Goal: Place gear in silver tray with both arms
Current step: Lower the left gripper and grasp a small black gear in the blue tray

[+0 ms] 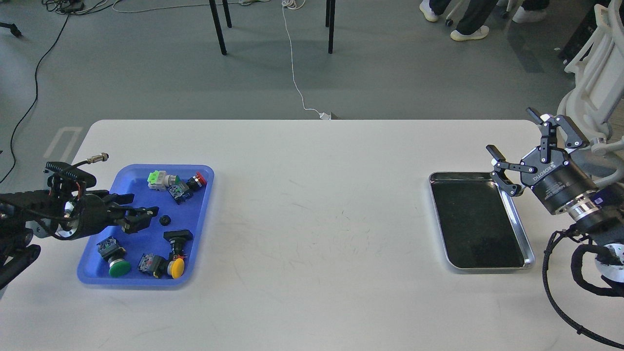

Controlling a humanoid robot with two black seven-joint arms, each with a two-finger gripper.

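Observation:
A small black gear lies in the middle of the blue plastic tray on the table's left. My left gripper is open, low inside that tray, its fingertips just left of the gear with a small gap. The silver tray, shiny-rimmed with a dark bottom, lies empty at the table's right. My right gripper is open and empty, held above the silver tray's far right corner.
The blue tray also holds several push-button switches: a green one, a yellow one, a red one and a green-white block. Chair legs and cables are on the floor beyond the table's far edge.

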